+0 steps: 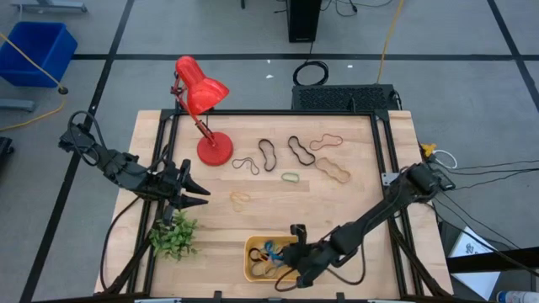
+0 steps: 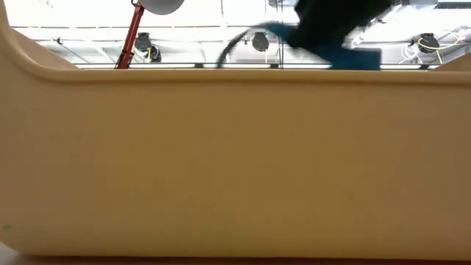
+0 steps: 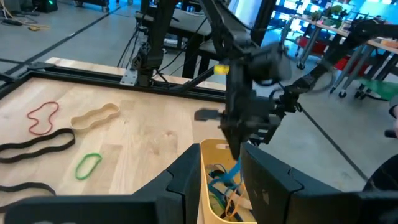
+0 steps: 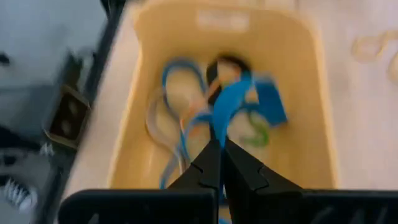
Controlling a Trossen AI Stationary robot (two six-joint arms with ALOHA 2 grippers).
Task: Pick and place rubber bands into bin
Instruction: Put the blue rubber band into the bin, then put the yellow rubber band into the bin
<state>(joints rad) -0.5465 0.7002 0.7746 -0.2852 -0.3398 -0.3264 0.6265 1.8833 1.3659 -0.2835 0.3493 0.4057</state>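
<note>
The orange-yellow bin (image 1: 250, 252) stands near the table's near edge; several rubber bands (image 4: 174, 112) lie in it. My right gripper (image 1: 292, 252) is over the bin, shut on a blue rubber band (image 4: 231, 102); it also shows in the left wrist view (image 3: 233, 169). My left gripper (image 1: 198, 192) is open and empty at the table's left, above the wood. More bands lie flat on the far half of the table: black ones (image 1: 268, 154), a green one (image 1: 290, 178), tan ones (image 1: 333, 172) and a reddish one (image 1: 325, 140). My right gripper pinches the blue band at its upper end (image 4: 219, 132) between its two shut fingertips, coming from above and pointing down into the bin. The band hangs slack below the fingers, its lower part (image 3: 231, 177) inside the bin among the other bands.
A red desk lamp (image 1: 202, 97) stands at the far left of the table, and a small green plant (image 1: 174, 237) at the near left beside the bin. A black frame rail (image 1: 269, 113) runs round the table. The bin's wall (image 2: 221, 162) fills the low view.
</note>
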